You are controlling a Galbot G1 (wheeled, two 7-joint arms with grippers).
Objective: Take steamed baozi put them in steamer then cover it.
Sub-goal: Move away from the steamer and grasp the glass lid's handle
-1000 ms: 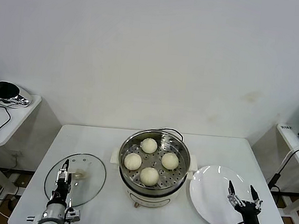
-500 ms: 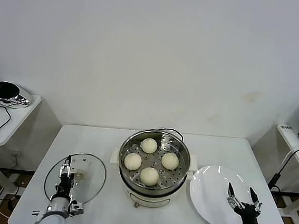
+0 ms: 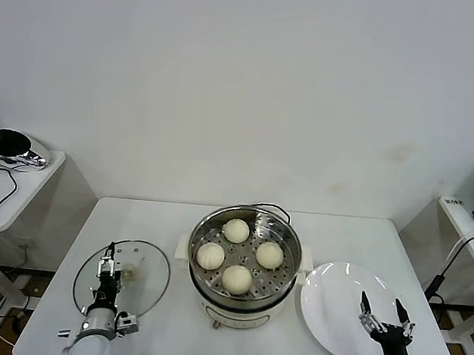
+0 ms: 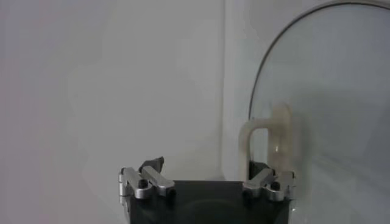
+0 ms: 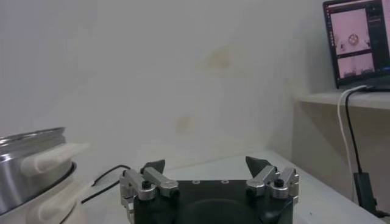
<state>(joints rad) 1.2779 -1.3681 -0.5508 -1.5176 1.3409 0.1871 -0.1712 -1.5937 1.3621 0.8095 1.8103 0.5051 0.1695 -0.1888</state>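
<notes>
Stainless steamer (image 3: 243, 266) sits mid-desk with all four steamed baozi (image 3: 238, 265) already on its perforated tray, so the loading half looks done to me. The white plate (image 3: 338, 309) just to the robot's right of the pot is bare, which fits that. What's left is the cover (image 3: 123, 276): the glass lid lies flat on the desk (image 3: 174, 222) to the robot's left of the steamer, close to it but not on it, its cream handle (image 4: 273, 139) standing up at the centre. The left tool (image 3: 106, 276) is right over the lid, jaws spread wide and holding nothing; in the left wrist view the handle stands just ahead of one of its fingers (image 4: 269, 181), more in line with that finger than between the two, so I'd say it's lining up for the grab but not yet closed on anything. The right tool (image 3: 382, 316) hangs over the near edge of the plate, also wide open and empty, looks parked to me. So: buns in, lid not yet picked up, and the pot has no lid on.
</notes>
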